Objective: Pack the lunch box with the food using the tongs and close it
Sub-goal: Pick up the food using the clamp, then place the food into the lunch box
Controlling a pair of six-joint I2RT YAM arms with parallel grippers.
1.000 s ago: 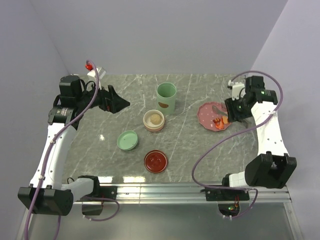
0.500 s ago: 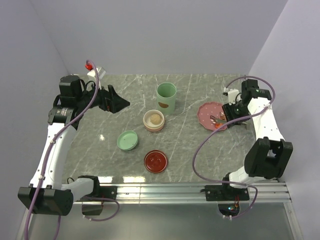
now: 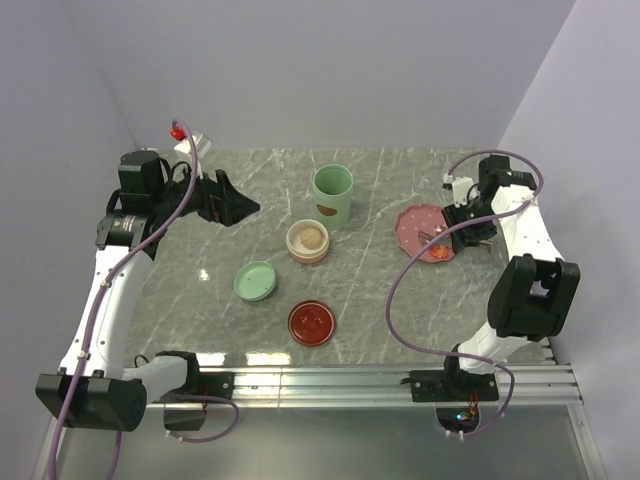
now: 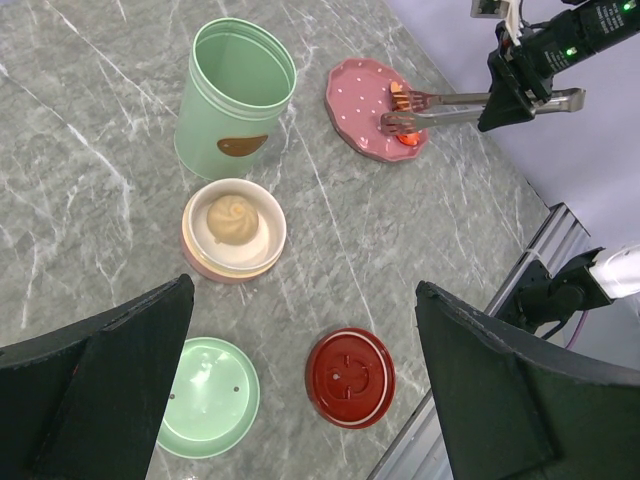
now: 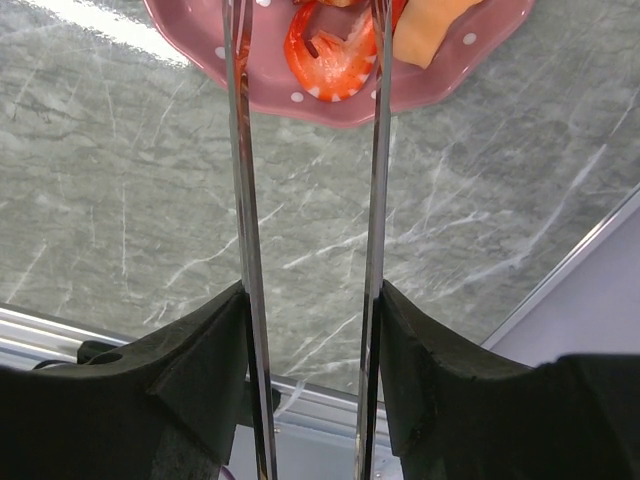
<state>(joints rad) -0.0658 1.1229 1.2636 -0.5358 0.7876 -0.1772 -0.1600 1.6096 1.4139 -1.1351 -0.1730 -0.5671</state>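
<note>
My right gripper (image 5: 310, 330) is shut on the silver tongs (image 5: 240, 200), one arm pressed by each finger. The tongs (image 4: 445, 105) reach over the pink plate (image 3: 412, 222) at the right of the table, their tips either side of an orange shrimp (image 5: 335, 55), with another orange piece (image 5: 430, 30) beside it. The lunch box stands apart in pieces: a tall green container (image 3: 332, 195) and a cream tier holding a pale bun (image 3: 308, 241). A green lid (image 3: 256, 281) and a red lid (image 3: 312, 323) lie nearer. My left gripper (image 3: 238, 208) hangs open, high at the far left.
The table's right edge and the purple wall run close behind my right gripper (image 3: 468, 225). The metal rail (image 3: 330, 380) with the arm bases lines the near edge. Bare marble lies between the plate and the bun tier.
The right arm has pulled its elbow in toward the back and swung the wrist round, keeping the tongs' tips over the plate. The left arm has not moved.
</note>
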